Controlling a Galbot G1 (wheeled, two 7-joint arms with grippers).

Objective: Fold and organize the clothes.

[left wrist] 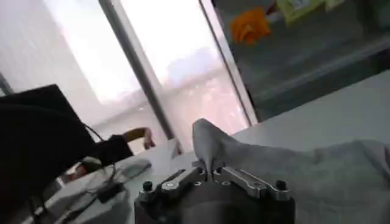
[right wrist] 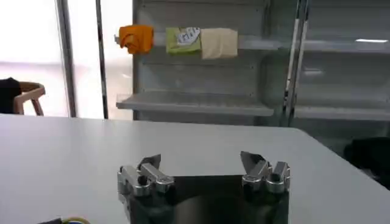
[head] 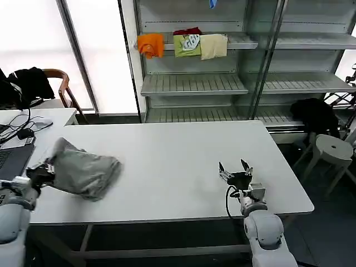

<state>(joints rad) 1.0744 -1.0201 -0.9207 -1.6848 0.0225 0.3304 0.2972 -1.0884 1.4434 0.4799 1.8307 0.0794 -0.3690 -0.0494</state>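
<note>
Left claw [head: 43,171] is clamped on a fold of the grey shirt [head: 83,169]; the left wrist view shows a peak of fabric pinched between the closed fingers [left wrist: 241,178]. The rest of the shirt trails away from that claw toward desk centre as 1 folded, roughly rectangular bundle with fairly straight edges.

Right claw [head: 236,171] sits well apart from the shirt, low over the desk [head: 178,150] near its front edge, jaws spread and holding nothing; fingers [right wrist: 149,172] clearly separated in the right wrist view.

Beyond both claws, the shelf rack [head: 194,83] carries orange, green and cream garments [head: 183,44].

Judgement: task is early. Shirt is grasped and already folded into a compact bundle. Left to do: place.
</note>
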